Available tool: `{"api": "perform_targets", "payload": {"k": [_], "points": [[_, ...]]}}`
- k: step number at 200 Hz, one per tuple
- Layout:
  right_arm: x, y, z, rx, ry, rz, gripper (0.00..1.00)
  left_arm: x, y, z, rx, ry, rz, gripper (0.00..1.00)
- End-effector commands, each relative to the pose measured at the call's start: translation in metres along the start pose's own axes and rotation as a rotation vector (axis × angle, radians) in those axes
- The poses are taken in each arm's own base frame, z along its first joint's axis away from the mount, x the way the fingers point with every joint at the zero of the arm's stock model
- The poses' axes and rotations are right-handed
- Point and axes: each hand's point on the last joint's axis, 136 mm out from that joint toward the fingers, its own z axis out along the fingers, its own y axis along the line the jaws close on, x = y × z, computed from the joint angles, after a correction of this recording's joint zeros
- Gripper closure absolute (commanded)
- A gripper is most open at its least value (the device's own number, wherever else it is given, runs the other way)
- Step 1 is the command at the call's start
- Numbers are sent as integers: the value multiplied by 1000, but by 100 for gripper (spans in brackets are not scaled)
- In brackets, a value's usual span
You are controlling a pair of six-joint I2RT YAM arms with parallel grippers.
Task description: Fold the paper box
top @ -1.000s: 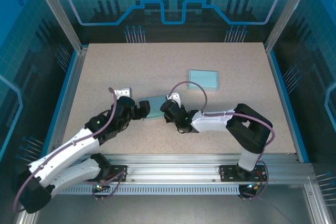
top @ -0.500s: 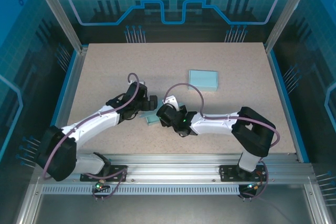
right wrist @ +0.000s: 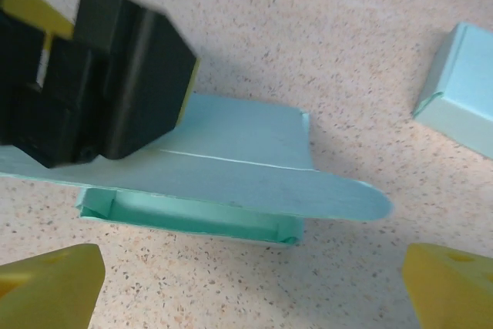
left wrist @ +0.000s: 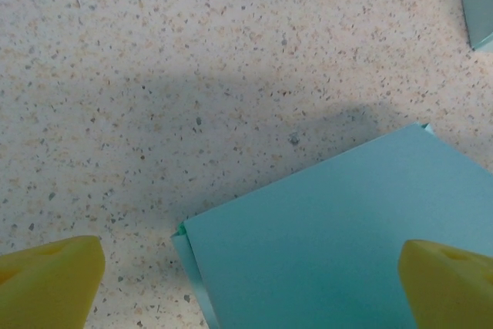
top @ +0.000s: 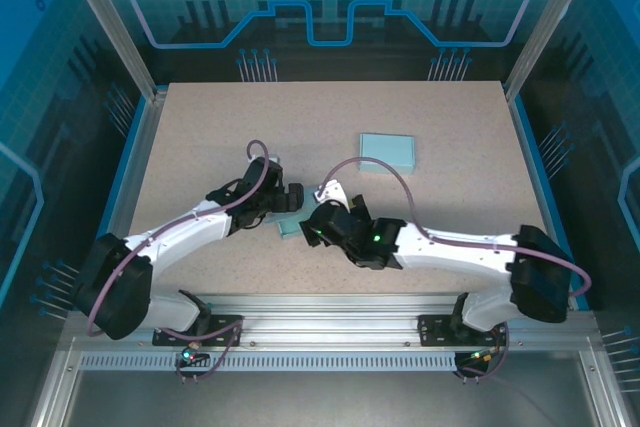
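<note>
Left wrist: paper box between spread fingers

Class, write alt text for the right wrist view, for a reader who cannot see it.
A half-folded light blue paper box lies on a speckled table, flap open, the left end effector over one end. A second box sits upper right.

No readable text, label, number or sign stands on the paper box or table.
</note>
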Motion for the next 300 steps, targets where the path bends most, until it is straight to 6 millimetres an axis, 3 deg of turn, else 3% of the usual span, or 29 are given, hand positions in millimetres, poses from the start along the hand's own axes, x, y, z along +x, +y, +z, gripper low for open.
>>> {"api": "perform_targets", "payload": {"k": [1,25,45,104,129,161,187,227,300], "points": [[0,-24,-21,59,-20,-23,0,10,5,4,5,9,-15,1],[-19,-38,-39,67,-92,41,0,23,11,9,-6,26,-26,1],[-31,-49,-42,59,-116,118,0,33,15,13,-13,42,-36,1],[-49,-45,2,-140,21,273,0,53,23,26,-34,77,-55,1],[-35,-48,29,-123,159,315,0,65,27,33,-49,108,-61,1],[-11,-37,57,-131,303,312,0,80,33,39,-70,143,-73,1],[10,-36,75,-97,399,318,2,83,34,41,-73,148,-85,3],[21,-35,84,-103,432,309,8,69,27,35,-50,117,-86,7],[36,-36,85,-180,430,363,9,29,15,7,9,41,-99,9]]}}
